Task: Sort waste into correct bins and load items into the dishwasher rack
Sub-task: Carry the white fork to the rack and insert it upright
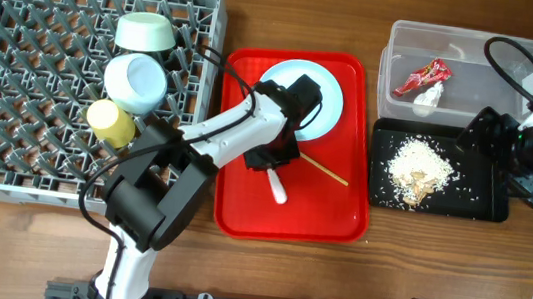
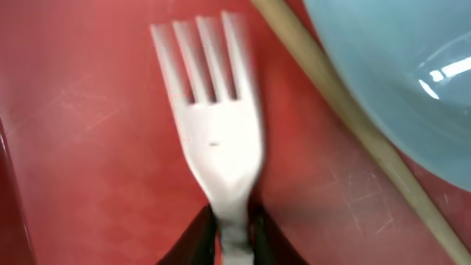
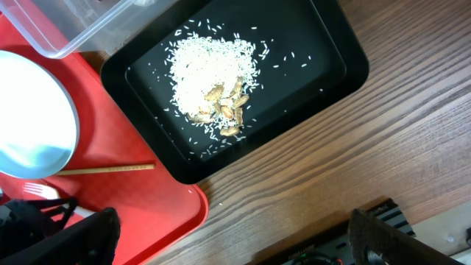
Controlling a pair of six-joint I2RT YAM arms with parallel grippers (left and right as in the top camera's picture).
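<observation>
Risky pinch: the left end effector (image 2: 234, 234) is clamped almost closed on just the neck of the white fork (image 2: 217, 140), so the fork could pivot or slip when lifted. A chopstick (image 2: 353, 125) lies just beside it, upper right, on the red tray (image 2: 81, 147). The rack (image 1: 15, 61) waits upper left. The right end effector (image 3: 234, 249) gapes wide, empty.

Seemingly no legible text or labels.

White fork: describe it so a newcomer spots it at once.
Find the red tray right of the grey rack. Below the pale blue plate lies the white fork, pinched by the fingers of the left gripper. Unlike the thin wooden chopstick beside it, it is white and tined.
</observation>
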